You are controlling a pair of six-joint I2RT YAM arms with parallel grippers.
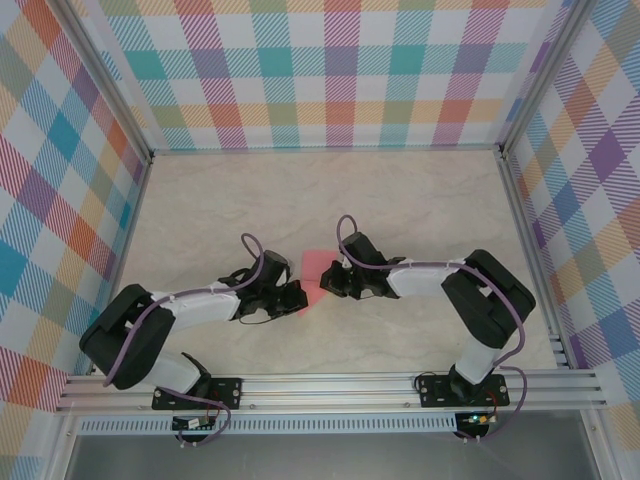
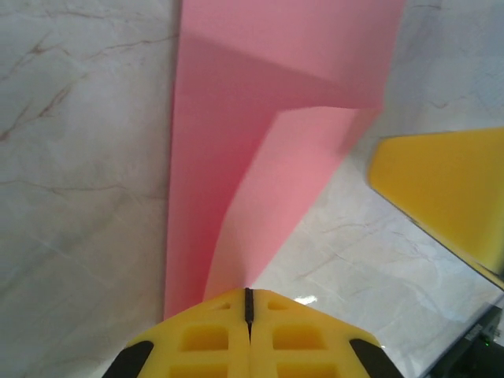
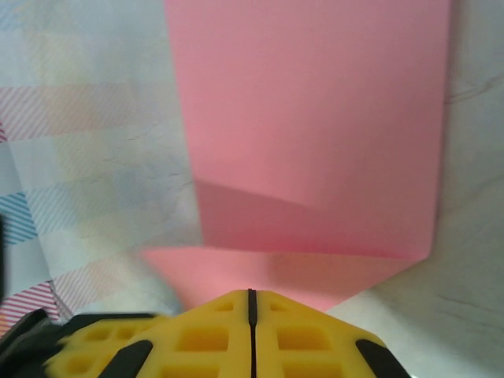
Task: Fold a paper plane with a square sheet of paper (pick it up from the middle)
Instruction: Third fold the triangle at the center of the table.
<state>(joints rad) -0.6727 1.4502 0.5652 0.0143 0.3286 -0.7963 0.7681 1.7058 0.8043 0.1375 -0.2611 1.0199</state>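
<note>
The square sheet of paper (image 1: 312, 268), salmon pink and partly folded, sits between my two grippers at the table's middle. In the left wrist view the sheet (image 2: 236, 142) shows a diagonal crease, and a lighter flap narrows down into my left gripper (image 2: 249, 291), whose jaws are shut on it. My right gripper's yellow finger (image 2: 449, 189) shows at that view's right. In the right wrist view the sheet (image 3: 315, 118) has a shadowed fold, and its lower flap runs behind my right gripper (image 3: 251, 293), which is shut but not on it. From above, the left gripper (image 1: 298, 297) and right gripper (image 1: 326, 283) almost meet.
The marble-patterned tabletop (image 1: 330, 190) lies around the paper. Plaid walls (image 1: 330, 70) close off the back and both sides. The aluminium rail (image 1: 330, 385) with both arm bases runs along the near edge.
</note>
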